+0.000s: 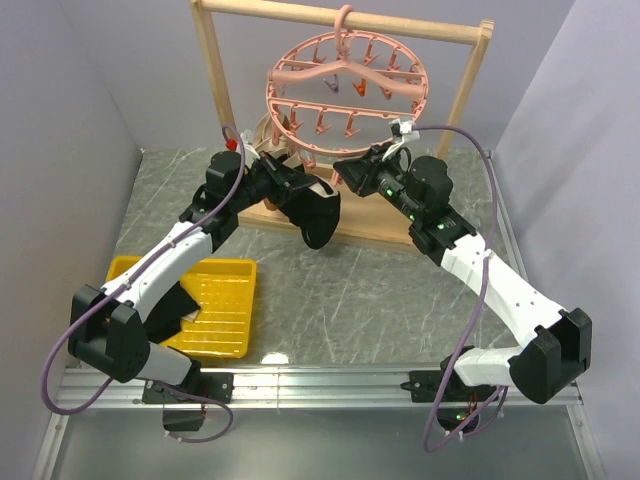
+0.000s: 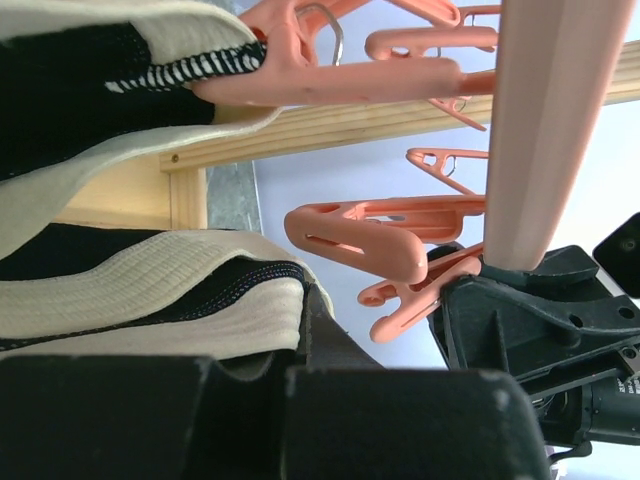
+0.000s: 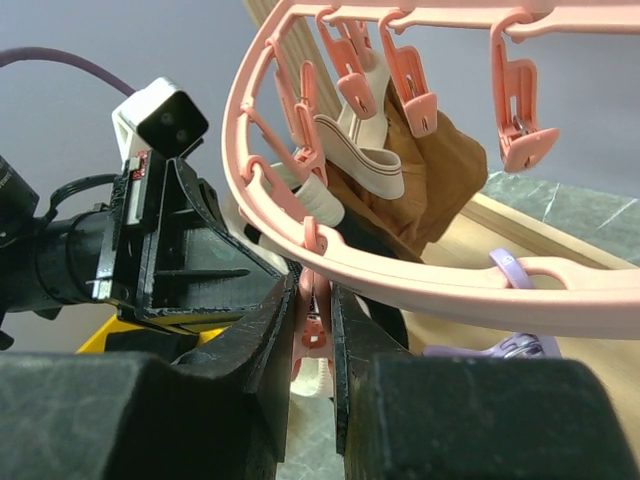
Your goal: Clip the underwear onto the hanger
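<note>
The pink round hanger [image 1: 345, 85] hangs by its hook from the wooden frame. My left gripper [image 1: 300, 195] is shut on the black underwear [image 1: 320, 220] and holds it up under the ring's near-left edge. In the left wrist view its beige waistband [image 2: 130, 290] is pinched at my left gripper [image 2: 305, 330], and a pink peg [image 2: 300, 75] bites the waistband higher up. My right gripper [image 1: 352, 172] meets it from the right. In the right wrist view my right gripper [image 3: 315, 300] is shut on a pink peg [image 3: 314, 325] hanging from the ring [image 3: 420, 280], with waistband just below it.
The pale wooden frame [image 1: 213, 80] stands at the back. A brown-and-cream garment [image 3: 420, 170] is clipped to the hanger's left side. A yellow tray [image 1: 225, 275] with a dark item lies at the front left. A purple peg [image 3: 510, 268] sits on the ring.
</note>
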Controlling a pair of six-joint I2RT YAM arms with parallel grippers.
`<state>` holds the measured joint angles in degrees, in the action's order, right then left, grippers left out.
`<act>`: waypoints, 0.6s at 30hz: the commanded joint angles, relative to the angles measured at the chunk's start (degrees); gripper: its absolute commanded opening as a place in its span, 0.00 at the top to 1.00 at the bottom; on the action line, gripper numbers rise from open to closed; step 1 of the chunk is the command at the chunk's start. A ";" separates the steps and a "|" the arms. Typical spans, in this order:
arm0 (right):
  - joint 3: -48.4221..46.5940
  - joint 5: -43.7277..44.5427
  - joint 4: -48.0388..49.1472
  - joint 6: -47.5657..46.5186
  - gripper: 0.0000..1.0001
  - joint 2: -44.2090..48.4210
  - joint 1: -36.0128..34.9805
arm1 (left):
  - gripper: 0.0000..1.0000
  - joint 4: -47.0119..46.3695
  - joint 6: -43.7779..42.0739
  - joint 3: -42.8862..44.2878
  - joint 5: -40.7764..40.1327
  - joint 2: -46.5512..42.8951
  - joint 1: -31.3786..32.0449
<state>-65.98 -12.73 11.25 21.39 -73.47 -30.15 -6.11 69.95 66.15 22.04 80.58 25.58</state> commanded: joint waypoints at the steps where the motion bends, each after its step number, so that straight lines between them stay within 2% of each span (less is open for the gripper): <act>1: 1.11 0.34 -0.35 -0.55 1.00 -0.36 -1.57 | 1.00 -1.54 2.47 2.93 -1.04 0.28 0.61; 18: 4.45 5.70 1.50 -8.64 1.00 -0.62 -4.48 | 1.00 -2.06 4.14 3.99 -1.04 0.64 1.05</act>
<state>-63.22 -7.11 15.44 15.09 -73.49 -33.12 -6.15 72.27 67.53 21.52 81.49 26.41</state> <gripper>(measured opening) 0.221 0.016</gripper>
